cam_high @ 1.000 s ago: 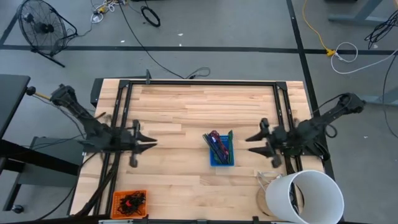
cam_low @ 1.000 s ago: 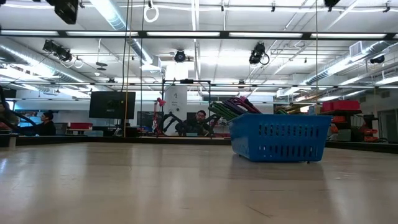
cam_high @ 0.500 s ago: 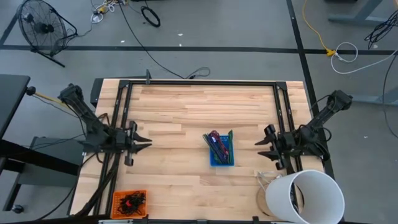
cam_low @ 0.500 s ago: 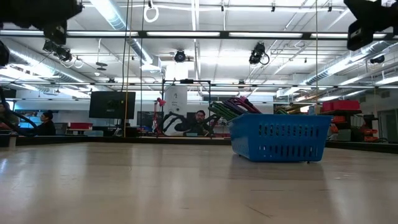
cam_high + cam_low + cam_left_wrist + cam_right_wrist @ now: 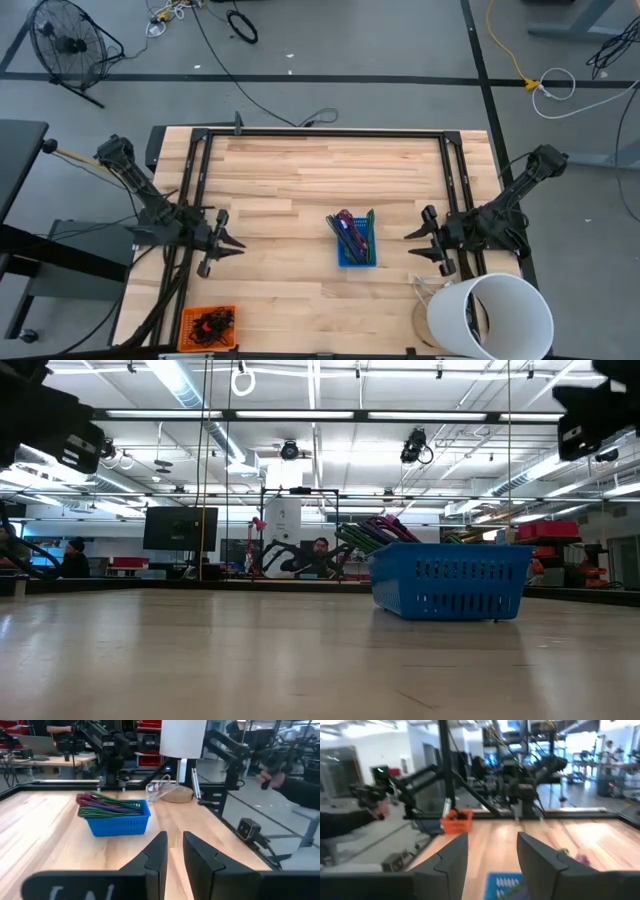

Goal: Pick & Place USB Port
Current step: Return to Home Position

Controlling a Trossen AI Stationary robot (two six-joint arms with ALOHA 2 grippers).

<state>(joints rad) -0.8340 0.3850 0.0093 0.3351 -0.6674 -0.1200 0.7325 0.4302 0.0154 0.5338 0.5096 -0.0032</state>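
A slotted rectangular blue plastic bin [image 5: 357,262] holding thin cables [image 5: 348,228] sits on the pale wood-plank tabletop [image 5: 300,180]. The left gripper [image 5: 232,244] has its fingers [image 5: 156,855] narrowly parted, and the right gripper [image 5: 411,247] has its spread wider.

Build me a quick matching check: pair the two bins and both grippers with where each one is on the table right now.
Things:
1. blue bin
2. orange bin
3. left gripper
4. right gripper

Places:
A. over the left side of the table, about level with the blue bin
B. mid-table, with cables in it
C. over the right side, just beyond the white bucket
D. the left corner at the edge shown lowest in the high view

Pairs: 1-B, 2-D, 3-A, 4-C.
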